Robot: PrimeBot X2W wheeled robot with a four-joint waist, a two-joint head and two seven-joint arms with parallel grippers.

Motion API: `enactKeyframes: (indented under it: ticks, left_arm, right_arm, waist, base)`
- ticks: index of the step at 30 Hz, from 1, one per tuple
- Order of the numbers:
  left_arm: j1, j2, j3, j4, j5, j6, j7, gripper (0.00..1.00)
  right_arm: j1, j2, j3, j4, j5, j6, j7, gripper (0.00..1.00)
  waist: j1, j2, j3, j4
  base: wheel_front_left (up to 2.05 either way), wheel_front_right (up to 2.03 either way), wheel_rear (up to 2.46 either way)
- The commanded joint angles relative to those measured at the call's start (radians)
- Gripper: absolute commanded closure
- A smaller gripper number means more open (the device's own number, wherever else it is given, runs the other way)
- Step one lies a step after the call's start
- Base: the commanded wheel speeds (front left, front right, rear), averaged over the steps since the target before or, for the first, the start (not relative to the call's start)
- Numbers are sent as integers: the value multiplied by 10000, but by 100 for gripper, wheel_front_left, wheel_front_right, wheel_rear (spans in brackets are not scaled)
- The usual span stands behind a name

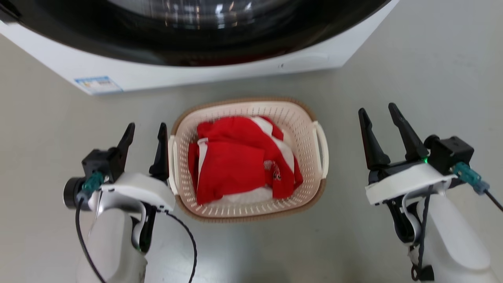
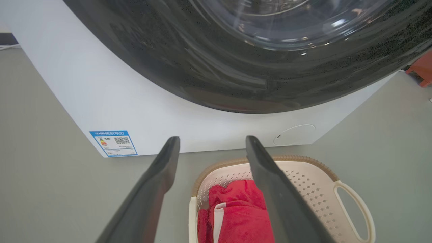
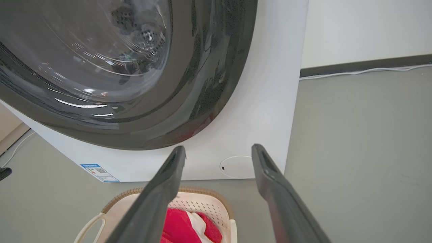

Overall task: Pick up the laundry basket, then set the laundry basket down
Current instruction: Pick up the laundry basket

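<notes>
Two claws, both spread wide, nothing held. Small rounded-rectangular cream plastic laundry basket with perforated walls and a brown woven-look rim stands upright on the grey floor, mouth up, just in front of the lower front edge of the large white washing machine with its dark round door. Bare strip of floor between basket and machine.

Basket long axis runs left-right across the head view, roughly parallel to the machine front. One white loop handle at each short end: left handle points at the left gripper, right handle points at the right gripper. Red and white crumpled garment lies inside, covers most of the bottom.

Left gripper: fingers point toward the machine, inner finger just beside the left handle; cannot tell whether it touches. In the left wrist view the left gripper has its right-hand finger overlapping the basket. Height over it is unclear.

Right gripper: fingers also toward the machine, apart from the right handle, open floor between them. Right wrist view shows the right gripper wide, basket low and to its left.

Blue label sits on the machine's lower front corner, on the robot's left.
</notes>
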Motion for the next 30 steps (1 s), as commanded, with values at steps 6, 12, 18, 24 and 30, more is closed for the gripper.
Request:
enactKeyframes:
  ticks: [6, 12, 18, 24, 30]
  left_arm:
    - [-1086, 142, 198, 1254, 99, -201, -61, 0]
    - [-1711, 138, 79, 2421, 89, -253, -61, 0]
    - [-2594, 142, -78, 3539, 67, -291, -61, 0]
    - [-3450, 260, -329, 4720, 27, -313, -61, 0]
    - [-4274, 386, -397, 5838, -159, -320, -61, 0]
  right_arm:
    - [-740, -79, 414, 1134, 400, 71, -107, 0]
    - [-1215, -26, 628, 2080, 650, 71, -107, 0]
    - [-1839, 5, 889, 2897, 916, 71, -107, 0]
    - [-2497, -14, 1475, 3577, 1065, 71, -107, 0]
    - [-3145, 34, 2186, 4236, 1285, 71, -107, 0]
  waist:
    - [1, 0, 1210, 271]
    - [1, 0, 1684, 309]
    - [1, 0, 2435, 354]
    - [1, 0, 3239, 350]
    - [1, 0, 3862, 285]
  base:
    - [0, 0, 0]
    - [0, 0, 0]
    - [0, 0, 0]
    - [0, 0, 0]
    - [0, 0, 0]
